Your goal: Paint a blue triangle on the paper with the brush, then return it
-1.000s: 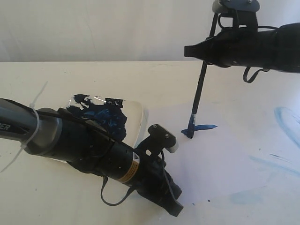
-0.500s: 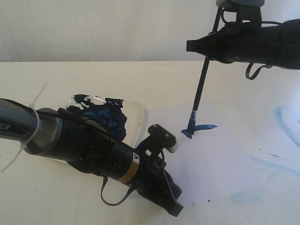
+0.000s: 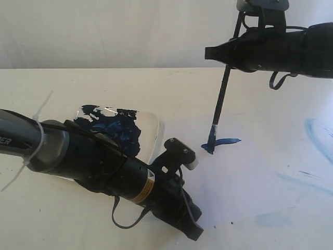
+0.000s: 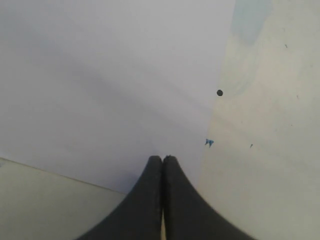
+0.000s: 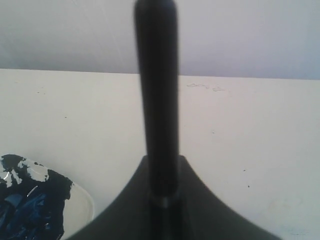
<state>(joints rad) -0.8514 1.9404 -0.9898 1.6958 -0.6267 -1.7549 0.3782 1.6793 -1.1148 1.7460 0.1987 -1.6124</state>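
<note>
The thin black brush (image 3: 222,88) stands almost upright, and my right gripper (image 3: 209,53) is shut on its upper shaft. Its blue tip (image 3: 210,147) touches the pale lavender paper (image 3: 244,172) at the left end of a short dark blue stroke (image 3: 228,141). No triangle outline shows. In the right wrist view the brush handle (image 5: 156,100) rises between the shut right gripper (image 5: 162,160). My left gripper (image 3: 193,232) is shut with nothing in it and lies low near the paper's near left corner; in its wrist view the left gripper (image 4: 162,158) sits over the paper (image 4: 100,75).
A clear plate (image 3: 148,130) smeared with dark blue paint lies left of the paper, partly behind my left arm; the plate (image 5: 82,202) also shows in the right wrist view. Faint light-blue smears (image 3: 317,135) mark the cream tabletop (image 3: 104,88) at the right.
My right gripper has shifted very slightly, while the brush tip stays at the stroke's left end. The left arm has not moved.
</note>
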